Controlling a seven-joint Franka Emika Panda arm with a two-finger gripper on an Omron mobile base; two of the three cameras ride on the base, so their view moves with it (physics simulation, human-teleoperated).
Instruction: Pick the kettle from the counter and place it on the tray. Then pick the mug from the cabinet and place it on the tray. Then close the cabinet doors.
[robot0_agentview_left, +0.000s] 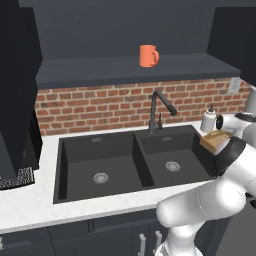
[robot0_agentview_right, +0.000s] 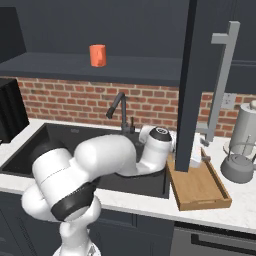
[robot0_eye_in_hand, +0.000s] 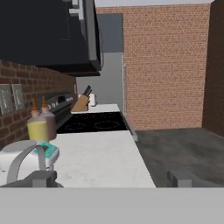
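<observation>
Left base view: I see the mug (robot0_agentview_left: 148, 55) top centre on the cabinet (robot0_agentview_left: 125, 70) shelf. Right base view: the kettle (robot0_agentview_right: 240, 167) sits right of the tray (robot0_agentview_right: 200, 186), possibly just apart. Hand view: the gripper (robot0_eye_in_hand: 111, 179) fingers stand wide apart, empty.

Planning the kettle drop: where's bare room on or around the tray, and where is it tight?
The tray looks bare over its whole wooden floor, the near end most open. Bare counter runs in front of the sink up to the tray. Tight: the open cabinet door hangs over the tray's far end, and the kettle and pale cylinder crowd its right.
</observation>
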